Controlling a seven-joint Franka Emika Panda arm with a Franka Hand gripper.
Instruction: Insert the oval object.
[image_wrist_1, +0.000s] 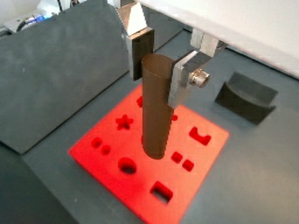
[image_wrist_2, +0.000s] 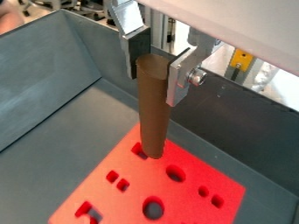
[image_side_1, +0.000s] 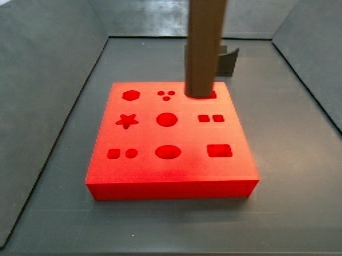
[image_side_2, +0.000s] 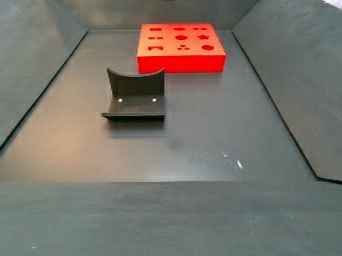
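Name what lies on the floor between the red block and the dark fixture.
Nothing: in a side view the grey floor between the red block and the fixture is bare. The pincer, holding the peg, is over the block.

You are getting both wrist views looking steeply down past the gripper (image_wrist_1: 162, 72) and its fingers (image_wrist_2: 184, 74), close in, along the oval object (image_wrist_1: 156, 105) onto the red block (image_wrist_1: 128, 171). A side view is sitting close to the red block (image_side_1: 167, 160), angled down across it toward the far wall. Another side view is looking from well back along the table (image_side_2: 174, 150), with the fixture (image_side_2: 135, 96) nearer and the red block (image_side_2: 182, 48) at the far end. All four are sharing that block.
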